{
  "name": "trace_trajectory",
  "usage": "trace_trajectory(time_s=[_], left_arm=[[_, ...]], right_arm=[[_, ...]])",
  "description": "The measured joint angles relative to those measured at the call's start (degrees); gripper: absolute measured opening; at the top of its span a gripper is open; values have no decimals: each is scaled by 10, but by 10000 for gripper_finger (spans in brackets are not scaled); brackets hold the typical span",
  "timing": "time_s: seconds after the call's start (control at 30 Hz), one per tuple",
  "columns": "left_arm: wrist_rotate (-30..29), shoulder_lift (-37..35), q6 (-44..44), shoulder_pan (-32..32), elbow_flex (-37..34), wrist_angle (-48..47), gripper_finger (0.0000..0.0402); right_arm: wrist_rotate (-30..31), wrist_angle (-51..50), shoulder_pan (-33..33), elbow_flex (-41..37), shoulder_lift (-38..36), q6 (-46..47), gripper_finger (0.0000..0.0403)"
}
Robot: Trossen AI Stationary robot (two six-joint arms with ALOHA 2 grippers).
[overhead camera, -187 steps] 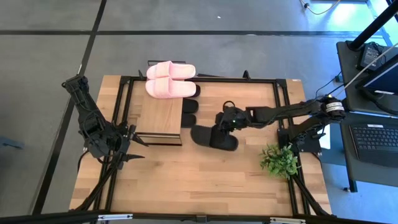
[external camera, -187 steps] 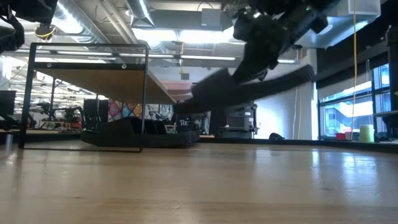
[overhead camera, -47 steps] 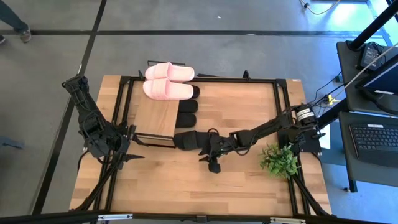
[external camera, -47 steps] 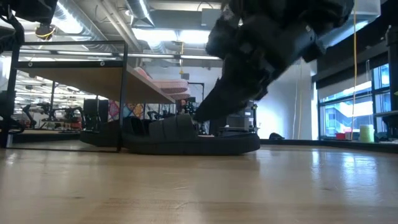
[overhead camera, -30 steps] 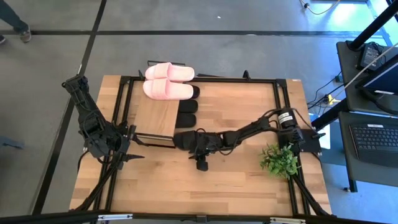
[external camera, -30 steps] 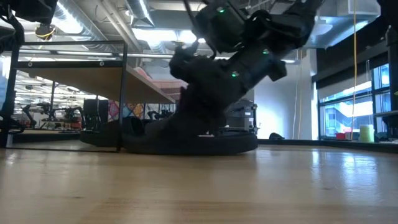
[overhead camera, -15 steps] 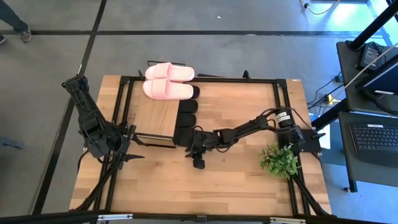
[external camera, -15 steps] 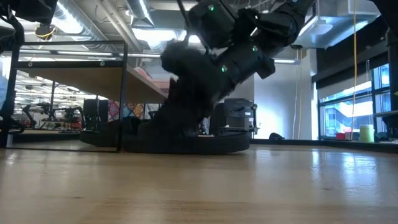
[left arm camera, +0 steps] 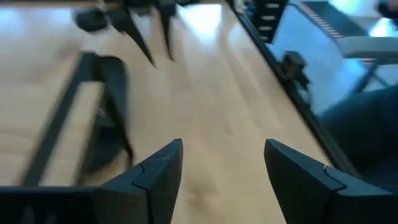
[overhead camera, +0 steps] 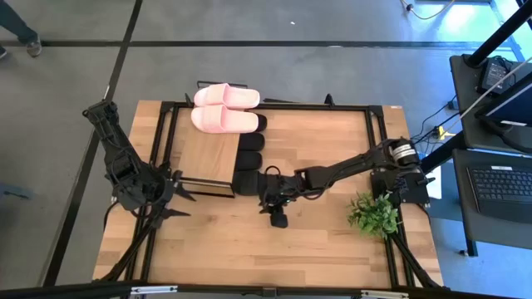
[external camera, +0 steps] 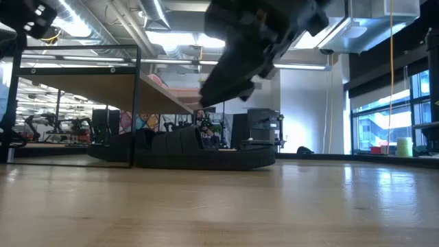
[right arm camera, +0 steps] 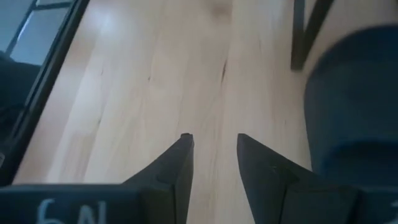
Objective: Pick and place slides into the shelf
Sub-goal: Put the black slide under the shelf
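The shelf (overhead camera: pixel 208 156) stands on the table's left half. Two pink slides (overhead camera: pixel 224 108) lie on the far end of its top board. Black slides lie in a row on the table under it, their ends sticking out toward the right (overhead camera: pixel 250 151). The nearest black slide (overhead camera: pixel 249 181) also shows in the low view (external camera: pixel 206 159) and the right wrist view (right arm camera: pixel 354 99). My right gripper (overhead camera: pixel 264 193) hangs open and empty just above and beside this slide (right arm camera: pixel 214 146). My left gripper (overhead camera: pixel 181 196) is open and empty at the shelf's near left corner (left arm camera: pixel 221 155).
A small green plant (overhead camera: pixel 374 214) stands near the table's right edge, beside the right arm's base. A black metal frame (overhead camera: pixel 378 133) runs around the tabletop. Bare wood (overhead camera: pixel 274 249) lies between the shelf and the table's near edge.
My right gripper pushed the nearest black slide along the table toward the left, further under the shelf. It has then come off the slide, risen and drawn back a little toward the right. The slide stays flat on the table.
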Motion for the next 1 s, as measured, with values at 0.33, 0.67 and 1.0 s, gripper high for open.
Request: trace_trajectory(time_s=[0.33,0.67,1.0], left_arm=[[81,0,-108,0,38,-17,217],[97,14,-398,0,146,-339,217],[187,17,-484,0,150,-423,217]], right_arm=[[7,-100,-2,0,-39,7,125],[31,-205,-9,0,-39,7,125],[31,-217,-39,0,-39,3,125]])
